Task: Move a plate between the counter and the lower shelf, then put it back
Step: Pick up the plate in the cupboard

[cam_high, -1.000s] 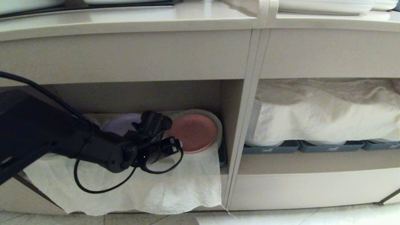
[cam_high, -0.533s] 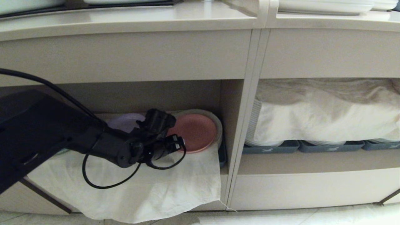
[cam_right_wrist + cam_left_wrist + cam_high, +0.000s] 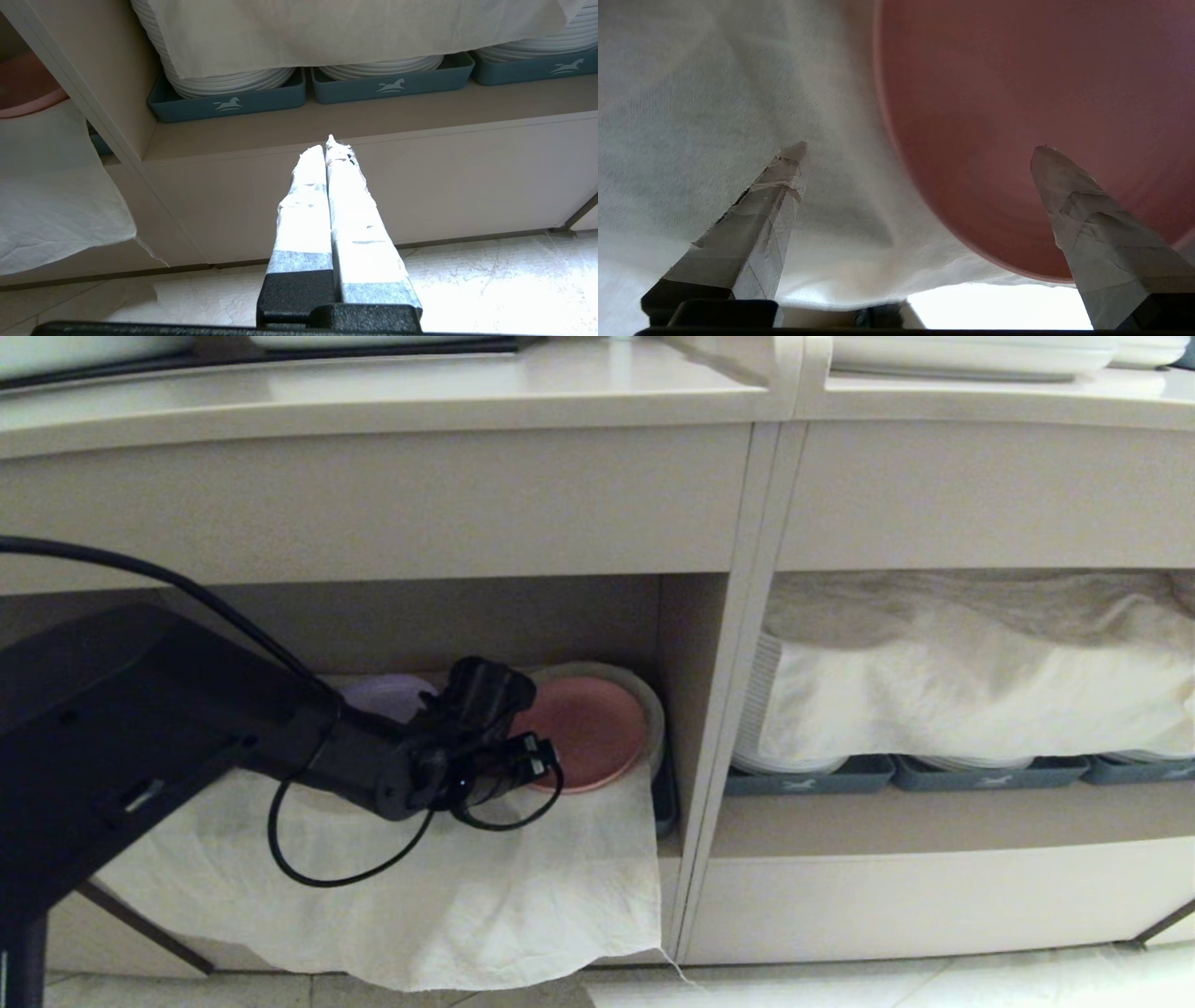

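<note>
Beige cabinetry is filling the head view, desk (image 3: 392, 392) running along the top, two cubbies open below. Lower shelf (image 3: 425, 625) on the left is holding round stacks under a draped white cloth (image 3: 448, 887), whose hem is hanging past the shelf front. Pink plate (image 3: 583, 733) is sitting on top of the cloth-covered stack by the cubby's right wall, purple plate (image 3: 392, 695) just beside it, partly hidden by the arm. Left gripper (image 3: 920, 149) is reaching into the cubby, jaws spread wide, gripping nothing, one fingertip (image 3: 1048, 163) over the plate, the other over cloth. Wider cubby is holding white plate stacks (image 3: 224, 81) in grey-blue trays (image 3: 229, 102) under another cloth. Right gripper (image 3: 328, 142) is hanging near the floor (image 3: 490, 280), jaws pressed together, empty.
</note>
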Tool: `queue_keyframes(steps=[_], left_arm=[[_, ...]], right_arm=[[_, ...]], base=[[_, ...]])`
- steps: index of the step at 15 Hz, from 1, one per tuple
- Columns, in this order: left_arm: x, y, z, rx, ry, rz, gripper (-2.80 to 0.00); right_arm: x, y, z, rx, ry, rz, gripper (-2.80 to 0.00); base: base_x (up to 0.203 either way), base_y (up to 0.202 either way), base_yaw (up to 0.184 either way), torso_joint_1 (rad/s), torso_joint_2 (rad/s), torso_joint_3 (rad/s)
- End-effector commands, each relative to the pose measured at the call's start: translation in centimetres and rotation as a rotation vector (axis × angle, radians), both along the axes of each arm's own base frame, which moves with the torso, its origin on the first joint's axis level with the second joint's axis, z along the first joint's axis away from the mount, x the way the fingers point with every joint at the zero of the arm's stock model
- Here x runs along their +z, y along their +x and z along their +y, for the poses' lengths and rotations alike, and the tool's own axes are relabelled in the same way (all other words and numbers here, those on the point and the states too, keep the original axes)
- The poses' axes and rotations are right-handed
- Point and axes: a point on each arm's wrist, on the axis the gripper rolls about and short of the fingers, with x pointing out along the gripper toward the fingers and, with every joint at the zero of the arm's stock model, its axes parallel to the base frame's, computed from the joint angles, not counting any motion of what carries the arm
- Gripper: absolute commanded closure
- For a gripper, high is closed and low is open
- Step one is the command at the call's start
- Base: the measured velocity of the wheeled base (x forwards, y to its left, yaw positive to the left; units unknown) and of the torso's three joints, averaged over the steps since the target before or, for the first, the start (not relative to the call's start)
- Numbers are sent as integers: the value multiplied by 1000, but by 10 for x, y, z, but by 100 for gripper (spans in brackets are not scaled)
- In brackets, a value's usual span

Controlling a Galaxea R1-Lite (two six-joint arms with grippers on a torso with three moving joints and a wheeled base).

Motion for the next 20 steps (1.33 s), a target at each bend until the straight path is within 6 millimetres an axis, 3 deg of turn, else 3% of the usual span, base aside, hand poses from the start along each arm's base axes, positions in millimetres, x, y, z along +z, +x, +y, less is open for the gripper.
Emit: queue_keyframes(steps=[1, 20], left_arm=[[2, 7, -2, 8, 0, 4, -280], [-5, 22, -9, 10, -2, -1, -280]], right_arm=[[0, 0, 0, 0, 1, -1, 0], [0, 0, 0, 0, 1, -1, 0]], base=[[0, 0, 0, 0, 0, 0], [0, 0, 0, 0, 0, 0]])
